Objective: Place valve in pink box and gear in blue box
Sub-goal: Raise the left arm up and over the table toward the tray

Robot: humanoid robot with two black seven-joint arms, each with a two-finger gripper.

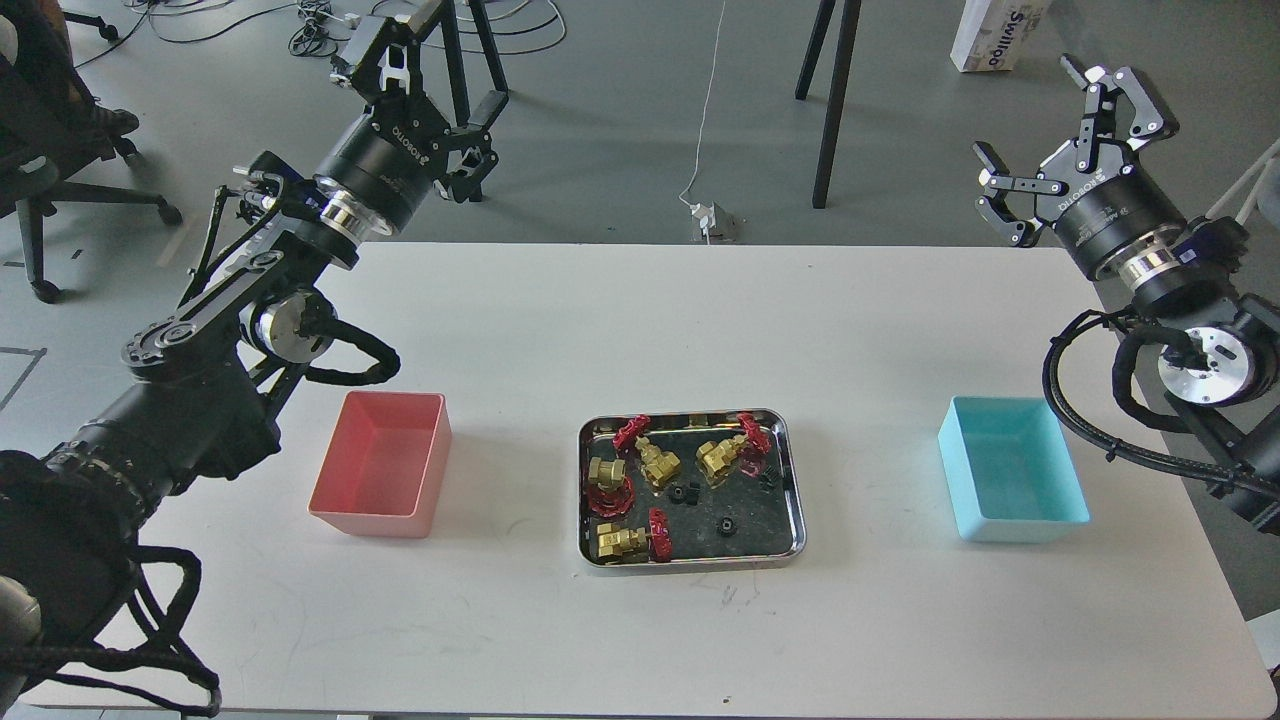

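White table (640,320) w/ pink box (372,513), steel tray (792,480), blue box (1020,525).

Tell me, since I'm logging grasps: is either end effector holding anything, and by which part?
Nothing is held: left end effector and right end effector are both open and empty.

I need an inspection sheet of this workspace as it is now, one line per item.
Surface: white table, faint scuffs near the front edge.
Job's things: four valves and small black gears lie in the steel tray at centre; pink box to its left and blue box to its right, both look empty.
Clutter: nothing seen on the table.
Grippers: left gripper and right gripper are raised beyond the far corners, fingers spread, holding nothing.
Cables: black hoses loop along both arms; a white cable runs to a plug on the floor.
Surroundings: grey floor, stand legs, an office chair, a white carton.
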